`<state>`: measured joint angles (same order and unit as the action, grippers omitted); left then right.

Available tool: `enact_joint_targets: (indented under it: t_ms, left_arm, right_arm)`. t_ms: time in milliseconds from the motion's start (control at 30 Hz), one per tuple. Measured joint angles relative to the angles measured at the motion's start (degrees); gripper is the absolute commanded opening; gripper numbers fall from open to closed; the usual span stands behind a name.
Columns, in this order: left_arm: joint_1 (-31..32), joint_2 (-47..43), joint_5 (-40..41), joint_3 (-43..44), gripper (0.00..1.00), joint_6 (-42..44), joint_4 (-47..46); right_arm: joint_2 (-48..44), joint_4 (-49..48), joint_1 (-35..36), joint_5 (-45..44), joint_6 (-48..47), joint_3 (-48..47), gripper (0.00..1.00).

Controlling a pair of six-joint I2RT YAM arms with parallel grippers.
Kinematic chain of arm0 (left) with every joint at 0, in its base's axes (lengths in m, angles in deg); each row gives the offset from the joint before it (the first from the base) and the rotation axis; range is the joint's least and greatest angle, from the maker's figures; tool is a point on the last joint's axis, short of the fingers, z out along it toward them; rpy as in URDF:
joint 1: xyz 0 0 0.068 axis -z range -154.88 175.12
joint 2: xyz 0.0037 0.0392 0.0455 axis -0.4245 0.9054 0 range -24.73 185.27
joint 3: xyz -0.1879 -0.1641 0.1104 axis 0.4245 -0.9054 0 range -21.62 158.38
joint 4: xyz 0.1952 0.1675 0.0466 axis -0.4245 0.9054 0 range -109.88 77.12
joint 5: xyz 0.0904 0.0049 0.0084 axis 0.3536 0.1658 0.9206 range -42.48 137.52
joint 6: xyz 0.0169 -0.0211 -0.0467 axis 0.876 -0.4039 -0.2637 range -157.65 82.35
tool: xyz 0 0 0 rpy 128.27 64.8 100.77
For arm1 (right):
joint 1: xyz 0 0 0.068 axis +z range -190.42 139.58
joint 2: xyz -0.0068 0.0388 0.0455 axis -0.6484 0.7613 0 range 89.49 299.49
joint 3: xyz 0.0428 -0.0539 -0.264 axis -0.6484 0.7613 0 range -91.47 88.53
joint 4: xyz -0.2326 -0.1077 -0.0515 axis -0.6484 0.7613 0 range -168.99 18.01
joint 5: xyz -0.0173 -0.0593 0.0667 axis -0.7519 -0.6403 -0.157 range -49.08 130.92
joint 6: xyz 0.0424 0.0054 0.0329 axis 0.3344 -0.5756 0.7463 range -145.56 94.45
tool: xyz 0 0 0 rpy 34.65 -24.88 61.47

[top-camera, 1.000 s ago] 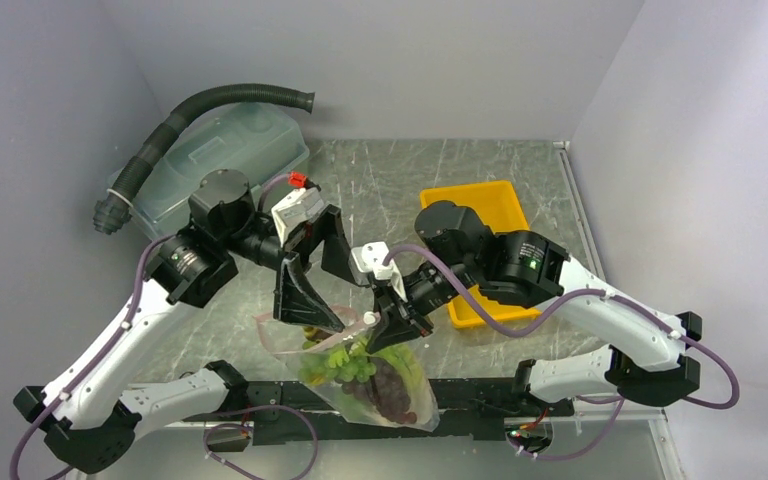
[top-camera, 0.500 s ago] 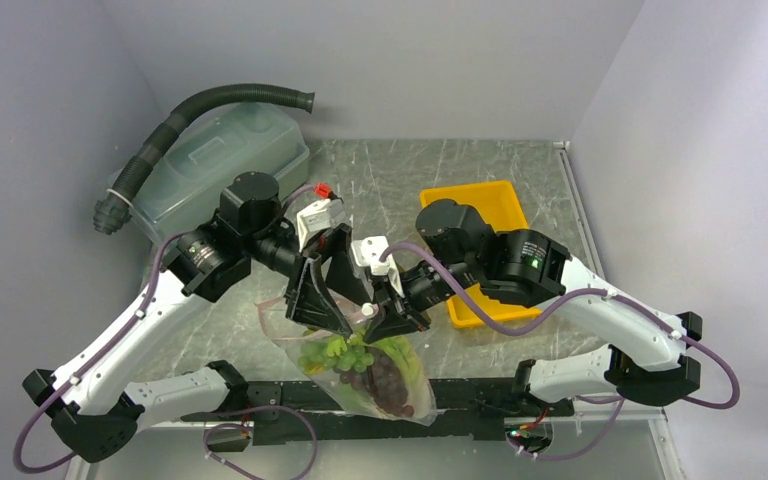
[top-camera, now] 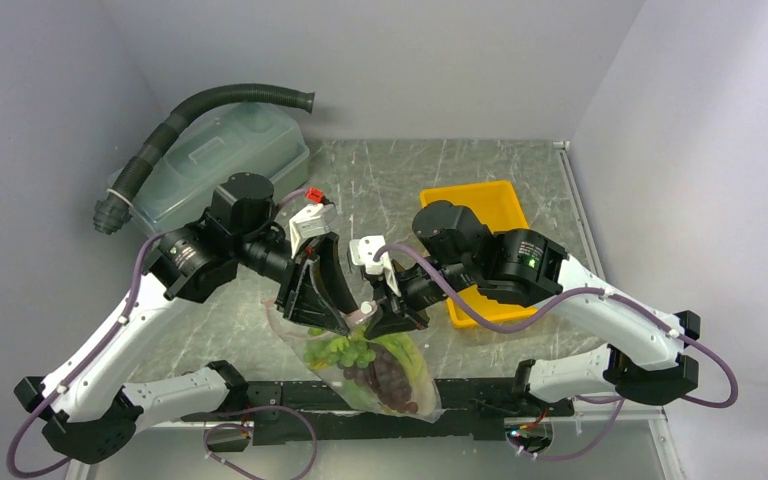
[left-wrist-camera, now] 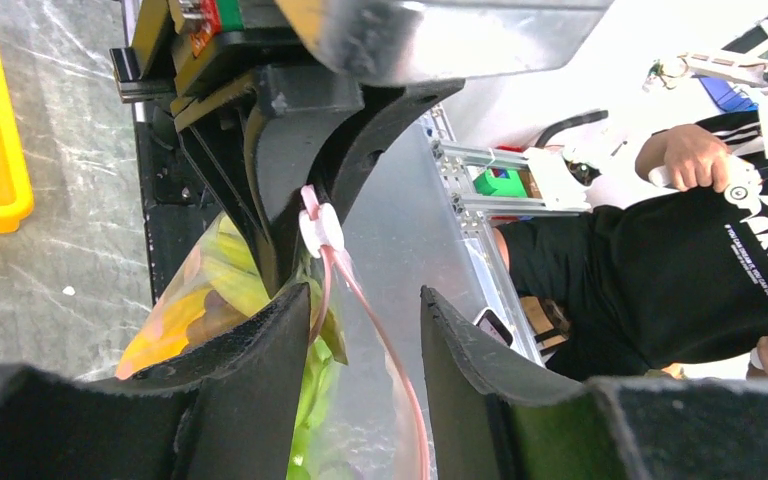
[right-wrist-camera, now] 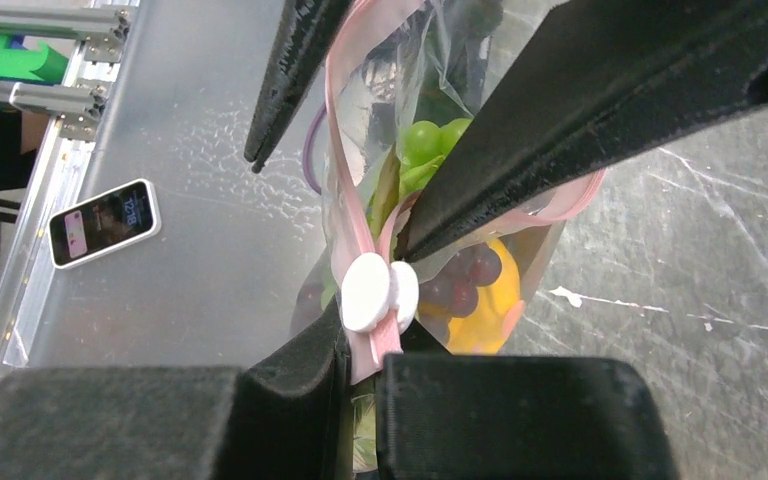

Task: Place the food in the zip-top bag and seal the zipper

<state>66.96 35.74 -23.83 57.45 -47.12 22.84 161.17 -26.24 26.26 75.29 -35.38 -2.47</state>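
Note:
The zip-top bag (top-camera: 385,372) hangs near the table's front edge, filled with food: green grapes (right-wrist-camera: 430,140), purple grapes (right-wrist-camera: 470,270), something yellow (right-wrist-camera: 495,305) and leafy greens (left-wrist-camera: 225,275). My right gripper (right-wrist-camera: 365,350) is shut on the bag's corner, just behind the white slider (right-wrist-camera: 378,292) of the pink zipper (right-wrist-camera: 343,200). My left gripper (left-wrist-camera: 363,292) straddles the zipper (left-wrist-camera: 400,370) beside the slider (left-wrist-camera: 320,228). Its jaws are still apart: one finger (left-wrist-camera: 260,350) touches the bag and the other stands off it. In the top view the two grippers (top-camera: 332,322) (top-camera: 385,318) meet at the bag's mouth.
A yellow tray (top-camera: 480,205) lies behind the right arm. A translucent lidded tub (top-camera: 210,160) with a black corrugated hose (top-camera: 190,110) sits at the back left. The black rail (top-camera: 480,395) along the table's front edge is just below the bag.
My left gripper has stayed at the bag's mouth and its jaws have narrowed around the zipper. The right gripper has kept its hold on the bag's corner.

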Motion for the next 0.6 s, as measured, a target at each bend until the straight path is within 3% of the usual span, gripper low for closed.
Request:
enact_joint_targets:
  t_ms: [267, 467, 600]
  left_arm:
    - [0.0, -0.6, 2.2, 0.7, 0.46, 1.5, 2.8]
    - [0.0, -0.6, 3.6, 0.7, 0.52, 2.0, 3.9]
    - [0.2, -0.6, 5.4, 0.7, 0.42, 2.6, 5.2]
  right_arm:
    - [0.0, 0.0, 0.0, -1.5, 0.9, 0.0, 0.0]
    - [0.0, 0.0, 0.0, -2.5, 1.6, 0.0, 0.0]
    - [0.0, 0.0, 0.0, -3.0, 2.0, 0.0, 0.0]
